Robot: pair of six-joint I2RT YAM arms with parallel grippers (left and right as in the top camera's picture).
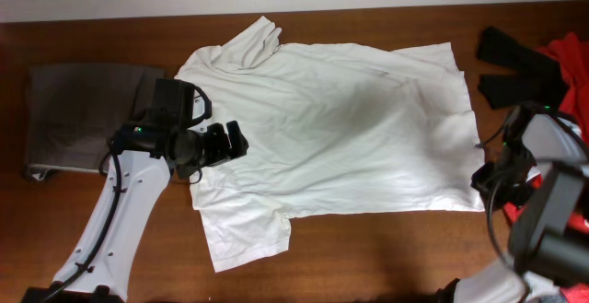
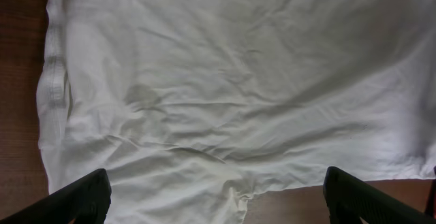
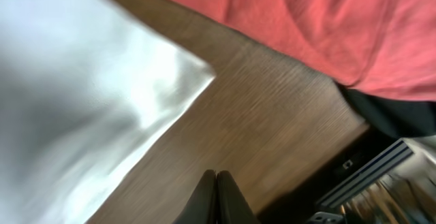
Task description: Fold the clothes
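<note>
The clothes are a white T-shirt (image 1: 340, 128) spread flat across the middle of the brown table (image 1: 368, 248), with one sleeve (image 1: 244, 238) reaching toward the front edge and the other (image 1: 248, 45) toward the back. My left gripper (image 1: 232, 143) hovers over the shirt's left side. In the left wrist view its black fingers (image 2: 85, 198) stand wide apart and open above the wrinkled white fabric (image 2: 231, 94), nothing between them. My right gripper (image 3: 216, 183) is shut and empty over bare wood, just off the shirt's right front corner (image 3: 88, 108); overhead it shows at the right gripper (image 1: 485, 181).
Folded grey-brown trousers (image 1: 83, 114) lie at the far left beside the left arm. Black garments (image 1: 511, 64) and a red garment (image 1: 575, 59) lie at the right edge; the red garment (image 3: 327, 26) is close behind the right gripper.
</note>
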